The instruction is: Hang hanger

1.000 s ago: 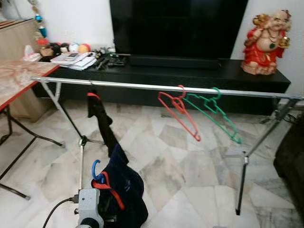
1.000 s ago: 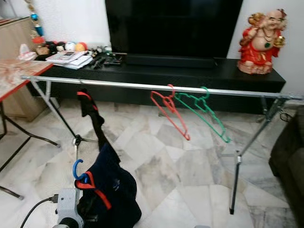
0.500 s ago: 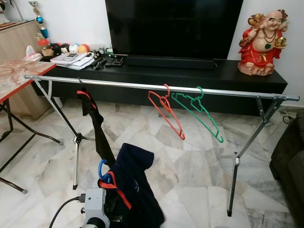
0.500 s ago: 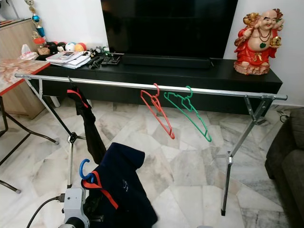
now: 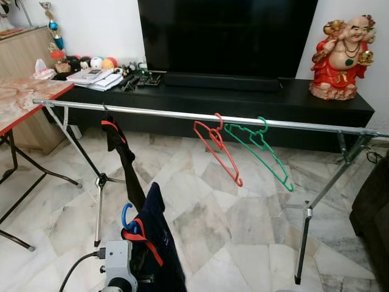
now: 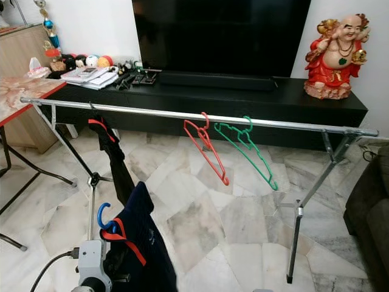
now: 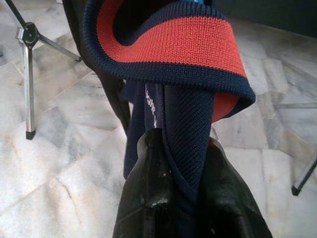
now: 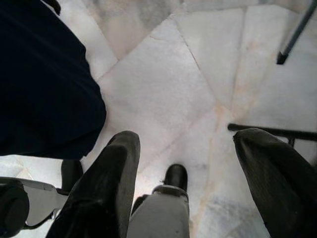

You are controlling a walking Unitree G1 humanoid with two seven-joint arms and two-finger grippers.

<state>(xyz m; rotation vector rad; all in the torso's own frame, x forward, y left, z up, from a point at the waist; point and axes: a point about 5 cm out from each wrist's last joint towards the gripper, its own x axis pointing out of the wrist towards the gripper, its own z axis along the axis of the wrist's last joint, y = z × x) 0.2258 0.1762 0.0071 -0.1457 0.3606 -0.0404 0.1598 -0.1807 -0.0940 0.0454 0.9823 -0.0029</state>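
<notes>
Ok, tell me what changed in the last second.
The navy shirt on the blue hanger, clamped in the left tool, swung and now hangs narrower. The red hanger and green hanger remain on the rail. The right tool stays open.

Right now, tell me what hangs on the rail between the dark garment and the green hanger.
In the left eye view, a red hanger hangs on the rail between the dark garment and the green hanger, close beside the green one.

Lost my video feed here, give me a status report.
Left gripper shut on navy shirt with blue hanger, low before the rail. Right gripper open, idle. Rail holds black garment, red hanger, green hanger.
</notes>
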